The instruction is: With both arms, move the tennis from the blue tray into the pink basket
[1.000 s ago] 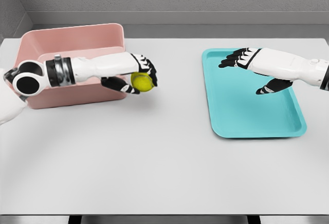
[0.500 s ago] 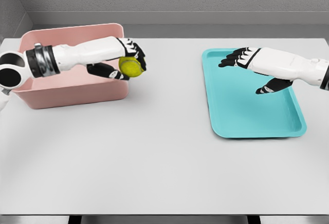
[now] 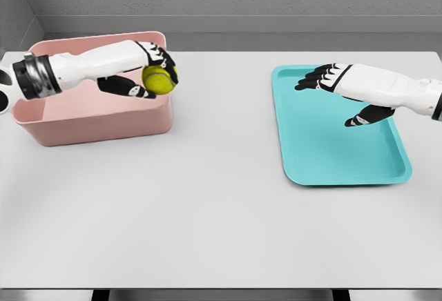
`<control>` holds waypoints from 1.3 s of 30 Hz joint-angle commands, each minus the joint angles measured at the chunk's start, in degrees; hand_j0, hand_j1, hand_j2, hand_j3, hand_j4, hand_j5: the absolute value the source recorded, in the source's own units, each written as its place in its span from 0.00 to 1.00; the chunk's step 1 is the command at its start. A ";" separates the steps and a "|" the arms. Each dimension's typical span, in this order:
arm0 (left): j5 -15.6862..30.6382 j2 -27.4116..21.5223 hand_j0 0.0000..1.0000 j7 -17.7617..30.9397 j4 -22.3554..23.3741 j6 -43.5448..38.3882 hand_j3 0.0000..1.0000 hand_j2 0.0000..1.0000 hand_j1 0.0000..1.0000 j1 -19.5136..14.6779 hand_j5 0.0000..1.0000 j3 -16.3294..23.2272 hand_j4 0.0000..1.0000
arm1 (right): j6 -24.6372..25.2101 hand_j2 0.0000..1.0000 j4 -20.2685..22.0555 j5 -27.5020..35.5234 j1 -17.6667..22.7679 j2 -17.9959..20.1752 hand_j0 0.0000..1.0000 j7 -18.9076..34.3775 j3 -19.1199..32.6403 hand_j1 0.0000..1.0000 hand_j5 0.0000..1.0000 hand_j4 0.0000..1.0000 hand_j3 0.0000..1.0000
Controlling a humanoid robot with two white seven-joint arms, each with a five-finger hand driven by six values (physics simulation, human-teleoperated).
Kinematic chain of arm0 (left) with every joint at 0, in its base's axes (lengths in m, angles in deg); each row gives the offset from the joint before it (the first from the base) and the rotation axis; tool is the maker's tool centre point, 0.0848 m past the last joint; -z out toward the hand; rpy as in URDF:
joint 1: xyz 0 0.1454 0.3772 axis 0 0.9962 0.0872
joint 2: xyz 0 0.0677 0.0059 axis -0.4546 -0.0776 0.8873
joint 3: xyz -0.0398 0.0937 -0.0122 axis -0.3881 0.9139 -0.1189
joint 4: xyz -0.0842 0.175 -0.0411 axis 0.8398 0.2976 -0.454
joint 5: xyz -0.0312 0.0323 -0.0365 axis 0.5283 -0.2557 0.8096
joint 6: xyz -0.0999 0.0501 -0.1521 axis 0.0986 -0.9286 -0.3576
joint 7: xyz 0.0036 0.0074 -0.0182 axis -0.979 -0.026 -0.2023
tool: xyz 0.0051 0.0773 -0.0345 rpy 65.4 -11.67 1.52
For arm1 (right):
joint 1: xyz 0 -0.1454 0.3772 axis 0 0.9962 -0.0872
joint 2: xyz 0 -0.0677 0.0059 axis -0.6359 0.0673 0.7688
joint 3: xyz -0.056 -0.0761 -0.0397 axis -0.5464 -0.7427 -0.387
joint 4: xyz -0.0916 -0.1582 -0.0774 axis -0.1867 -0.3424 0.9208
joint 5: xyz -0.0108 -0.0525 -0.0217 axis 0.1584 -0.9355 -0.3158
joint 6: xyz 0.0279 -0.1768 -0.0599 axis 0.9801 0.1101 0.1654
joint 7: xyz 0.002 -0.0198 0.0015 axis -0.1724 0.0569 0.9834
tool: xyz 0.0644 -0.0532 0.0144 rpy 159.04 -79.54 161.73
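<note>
My left hand is shut on the yellow-green tennis ball and holds it over the right end of the pink basket, just above its rim. The left forearm stretches across the basket from the left. The blue tray lies at the right of the table with nothing on it. Above the tray's far half hovers my right hand, open, fingers spread and pointing left.
The white table spreads wide in front of the basket and the tray. A grey wall runs behind the table's far edge.
My left hand has carried the ball up and to the left, from in front of the basket's right corner to above its rim. The right hand has stayed in place.
</note>
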 commanded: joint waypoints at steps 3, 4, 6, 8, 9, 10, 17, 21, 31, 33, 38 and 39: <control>0.49 -0.25 0.58 -0.11 1.99 -0.14 0.58 0.58 0.58 0.00 0.58 -1.08 0.58 | 0.15 1.00 0.01 0.43 0.00 -0.08 1.00 -0.03 0.03 1.00 1.00 1.00 1.00; 0.40 -0.25 0.58 -0.55 2.43 -0.14 0.58 0.58 0.58 0.00 0.58 -1.08 0.58 | 0.15 1.00 0.01 0.43 0.09 0.01 1.00 -0.03 0.03 1.00 1.00 1.00 1.00; 0.40 -0.34 0.58 -0.55 3.40 -0.14 0.58 0.58 0.58 0.09 0.58 -1.08 0.58 | 0.15 1.00 0.01 0.43 0.09 0.10 1.00 -0.03 0.03 1.00 1.00 1.00 1.00; 0.32 -0.25 0.58 -0.55 4.54 -0.14 0.58 0.58 0.58 0.35 0.58 -1.08 0.58 | 0.15 1.00 0.01 0.43 0.09 0.10 1.00 0.06 0.03 1.00 1.00 1.00 1.00; 0.32 -0.34 0.58 -0.55 4.63 -0.14 0.58 0.58 0.58 0.44 0.58 -1.16 0.58 | 0.15 1.00 0.01 0.43 0.09 0.10 1.00 0.06 -0.06 1.00 1.00 1.00 1.00; 0.32 -0.25 0.58 -0.55 5.24 -0.14 0.58 0.58 0.58 0.62 0.58 -1.16 0.58 | 0.15 1.00 0.01 0.43 0.09 0.10 1.00 0.06 -0.06 1.00 1.00 1.00 1.00; 0.05 -0.25 0.58 -0.55 6.82 -0.14 0.58 0.58 0.58 1.14 0.58 -2.04 0.58 | 0.15 1.00 -0.08 0.43 0.17 0.10 1.00 0.15 -0.06 1.00 1.00 1.00 1.00; -0.30 -0.34 0.58 -0.46 7.53 -0.14 0.58 0.58 0.58 1.93 0.58 -3.54 0.58 | 0.15 1.00 -0.16 0.35 1.05 -0.17 1.00 0.23 0.03 1.00 1.00 1.00 1.00; -0.39 -0.25 0.58 -0.46 9.55 -0.14 0.58 0.58 0.58 1.93 0.58 -4.42 0.58 | 0.15 1.00 -0.16 0.43 1.06 -0.08 1.00 0.23 0.03 1.00 1.00 1.00 1.00; -0.39 -0.25 0.58 -0.46 9.90 -0.14 0.58 0.58 0.58 1.93 0.58 -5.03 0.58 | 0.15 1.00 -0.16 0.43 1.14 0.10 1.00 0.23 0.03 1.00 1.00 1.00 1.00; -0.48 -0.25 0.58 -0.46 11.22 -0.14 0.58 0.58 0.58 1.85 0.58 -5.12 0.58 | 0.15 1.00 -0.16 0.43 1.14 0.10 1.00 0.15 0.03 1.00 1.00 1.00 1.00; -0.48 -0.25 0.58 -0.46 11.31 -0.14 0.58 0.58 0.58 1.93 0.58 -5.12 0.58 | 0.15 1.00 -0.16 0.43 1.14 0.10 1.00 0.23 0.03 1.00 1.00 1.00 1.00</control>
